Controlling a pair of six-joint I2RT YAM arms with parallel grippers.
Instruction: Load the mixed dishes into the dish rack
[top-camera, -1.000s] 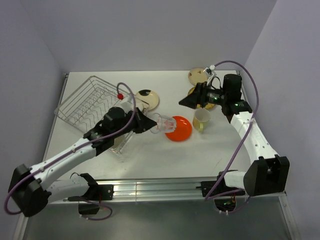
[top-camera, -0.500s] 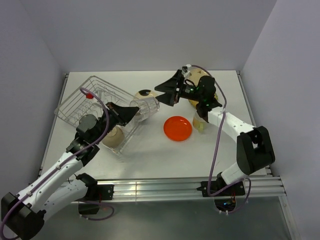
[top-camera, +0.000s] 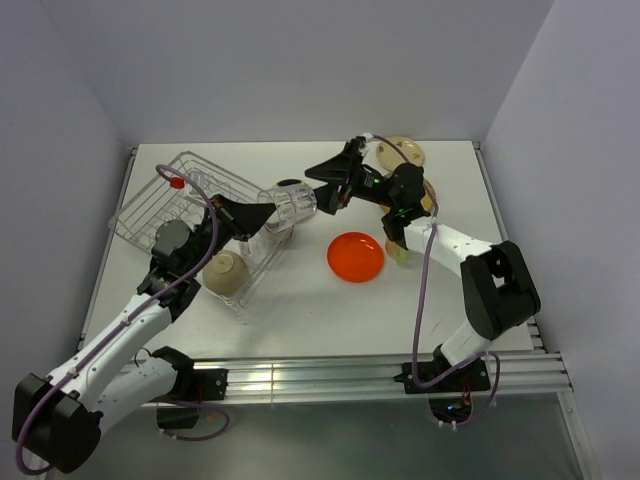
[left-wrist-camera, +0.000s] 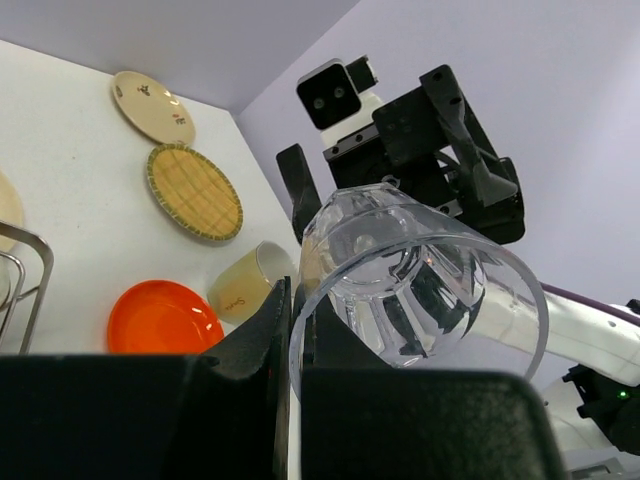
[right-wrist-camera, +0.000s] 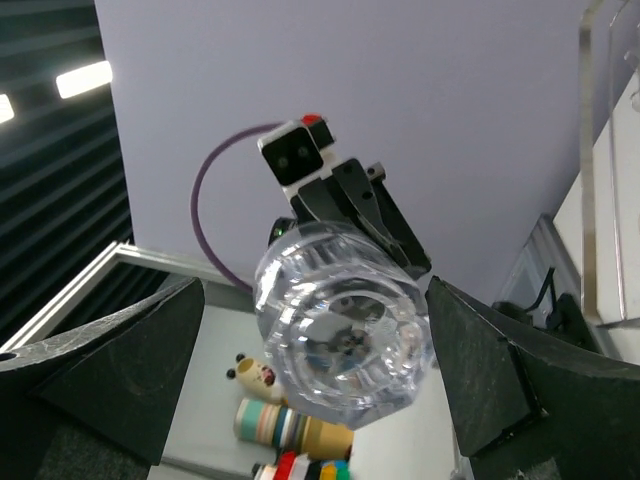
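One clear glass hangs on its side in the air over the right end of the dish rack, its rim wall pinched by the left claw. Just right of it, the right claw is spread wide, facing its base. Nearer and to the right, an orange round plate lies on the surface.

A white table sits between pale lilac walls, with an aluminium rail along its near edge.

Overhead; opposed wrist views sharing glass
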